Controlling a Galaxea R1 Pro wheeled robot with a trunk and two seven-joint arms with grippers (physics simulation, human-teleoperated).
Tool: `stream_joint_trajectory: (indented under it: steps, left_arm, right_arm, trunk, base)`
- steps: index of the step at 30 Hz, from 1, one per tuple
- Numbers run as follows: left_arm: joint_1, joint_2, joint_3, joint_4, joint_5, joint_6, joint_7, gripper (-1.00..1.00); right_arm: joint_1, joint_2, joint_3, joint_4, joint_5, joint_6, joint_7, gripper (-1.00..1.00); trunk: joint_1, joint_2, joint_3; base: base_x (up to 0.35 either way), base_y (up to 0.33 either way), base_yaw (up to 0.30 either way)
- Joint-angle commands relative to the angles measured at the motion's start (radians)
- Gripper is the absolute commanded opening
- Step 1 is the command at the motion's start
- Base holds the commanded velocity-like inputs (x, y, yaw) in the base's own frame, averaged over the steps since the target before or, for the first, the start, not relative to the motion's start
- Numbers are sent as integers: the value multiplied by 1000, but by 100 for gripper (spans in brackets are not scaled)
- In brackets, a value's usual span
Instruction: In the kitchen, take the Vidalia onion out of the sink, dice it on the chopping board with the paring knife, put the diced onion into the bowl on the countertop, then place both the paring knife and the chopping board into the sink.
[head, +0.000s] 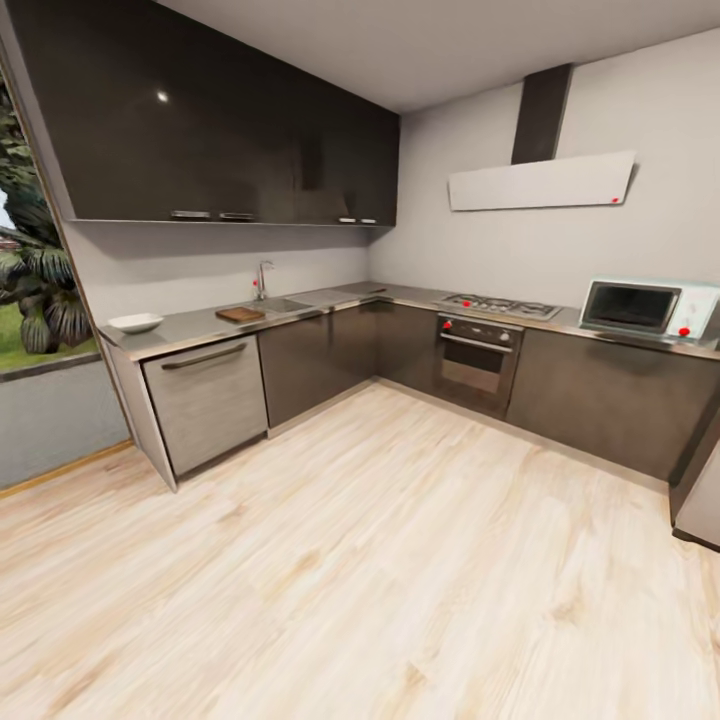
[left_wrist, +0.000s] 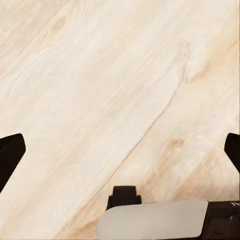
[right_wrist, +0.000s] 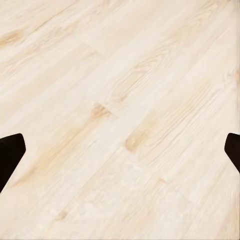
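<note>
Onion is too small to make out from across the room, so whether it lies in the sink (head: 282, 305) cannot be told; the basin sits in the countertop (head: 190, 326) along the far left run of the kitchen, with the tap (head: 262, 278) rising at its back edge. Just beside the sink, toward the counter's near end, lies the chopping board (head: 240, 314), flat and close to the front edge; the knife cannot be picked out at this distance. Nearer the end corner of the counter stands the white bowl (head: 135, 322), apart from the board. Dark wall cabinets (head: 230, 130) hang above, a dishwasher (head: 207, 397) fills the space under the bowl, and round the corner are the hob (head: 500, 305), the oven (head: 477, 360) and a microwave (head: 648, 308). A wide stretch of light wood floor (head: 360, 560) lies in front. The left gripper (left_wrist: 120, 150) is spread wide over bare floor, grasping nothing; the right gripper (right_wrist: 120, 150) is likewise spread apart over floorboards and empty.
</note>
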Motion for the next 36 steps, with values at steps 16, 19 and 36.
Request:
stream_joint_trajectory:
  steps: [16, 19, 36]
  left_arm:
    - [0, -1, -1, -1, -1, -2, 0, 100]
    - [0, 0, -1, -1, -1, -2, 0, 100]
    - [0, 0, -1, 0, -1, -2, 1, 100]
  right_arm:
    - [0, 1, 0, 0, 3, -3, -1, 100]
    - [-1, 1, 0, 0, 3, -3, -1, 100]
    - [0, 1, 0, 0, 3, -3, -1, 100]
  trunk:
    - [0, 0, -1]
    - [0, 0, -1]
    - [0, 0, -1]
  base:
    - [172, -286, 9]
    - [207, -256, 82]
    - [280, -186, 141]
